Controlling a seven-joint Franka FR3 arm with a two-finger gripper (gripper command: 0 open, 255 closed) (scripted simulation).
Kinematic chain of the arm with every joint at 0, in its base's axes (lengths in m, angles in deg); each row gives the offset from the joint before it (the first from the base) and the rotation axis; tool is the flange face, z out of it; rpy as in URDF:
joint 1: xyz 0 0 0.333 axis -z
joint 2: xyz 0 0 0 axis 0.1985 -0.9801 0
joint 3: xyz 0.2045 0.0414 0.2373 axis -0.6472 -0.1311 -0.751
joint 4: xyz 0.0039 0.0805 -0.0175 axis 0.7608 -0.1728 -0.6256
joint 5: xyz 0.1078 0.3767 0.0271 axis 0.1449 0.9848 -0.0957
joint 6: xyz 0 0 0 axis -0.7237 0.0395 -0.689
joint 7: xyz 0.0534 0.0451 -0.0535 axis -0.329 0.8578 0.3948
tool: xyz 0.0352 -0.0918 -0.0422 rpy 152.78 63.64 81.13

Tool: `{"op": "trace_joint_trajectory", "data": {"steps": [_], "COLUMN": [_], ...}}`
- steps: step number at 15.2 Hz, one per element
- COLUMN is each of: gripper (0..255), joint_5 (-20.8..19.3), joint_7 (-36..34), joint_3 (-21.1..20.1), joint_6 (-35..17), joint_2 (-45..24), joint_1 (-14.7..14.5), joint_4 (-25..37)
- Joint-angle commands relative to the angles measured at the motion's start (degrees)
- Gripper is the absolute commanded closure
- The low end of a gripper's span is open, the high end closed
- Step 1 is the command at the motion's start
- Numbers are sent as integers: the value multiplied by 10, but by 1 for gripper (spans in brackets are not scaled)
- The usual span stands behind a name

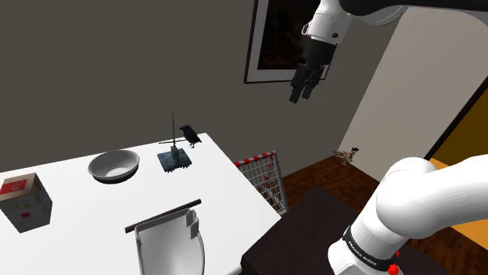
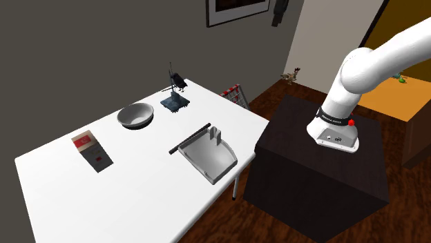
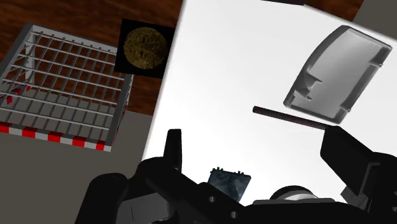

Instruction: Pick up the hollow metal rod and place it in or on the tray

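Shoulder view: the white arm reaches up from its dark stand (image 1: pixel 313 226) and holds the black tool (image 1: pixel 305 84) high in the air. It hangs in front of a framed picture (image 1: pixel 274 39) on the grey wall, well above the white desk (image 1: pixel 227 187). In the wrist view its two fingers (image 3: pixel 173 149) stand wide apart with only the desk surface between them, so the tool is released and grasps nothing. The rod (image 1: pixel 163 216) is thin, straight and dark, and it lies flat on the desk. It runs along the far end of the light grey tray (image 1: pixel 168 246) as the shoulder view sees it, just beside the tray's raised end wall. Whether the two touch, I cannot tell. The tray rests on the desk at the bottom of the shoulder view, on the side nearest the stand. Further back on the desk sits a pale grey bowl (image 1: pixel 114 166), and toward the view's left stands a white box (image 1: pixel 25 203) with a red label. To the bowl's right in this view, a dark square base (image 1: pixel 174 160) carries a thin upright post, with a small black bird figure (image 1: pixel 188 134) just beside it. Past the desk's right edge, a white wire rack (image 1: pixel 262 176) with red marks stands on the brown wooden floor (image 1: pixel 328 176).
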Motion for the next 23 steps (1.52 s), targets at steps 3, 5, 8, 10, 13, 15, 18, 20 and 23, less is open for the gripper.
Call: {"op": "trace_joint_trajectory", "data": {"steps": [3,5,8,10,13,15,18,20,23], "gripper": [0,0,0,0,0,0,0,0,0], "joint_5": [-1,-2,-3,-3,-3,-2,-2,-2,-3], "joint_7": [25,50,86,110,146,169,204,227,259], "joint_3": [-1,-1,-3,-4,-7,-9,-14,-18,-25], "joint_6": [-40,-79,-138,-177,-234,-272,-326,-360,-409], "joint_2": [-21,-44,-83,-113,-161,-195,-249,-286,-344], "joint_1": [-12,-23,-41,-52,-69,-80,-95,-105,-118], "joint_4": [-18,-33,-51,-60,-68,-70,-68,-64,-54]}}
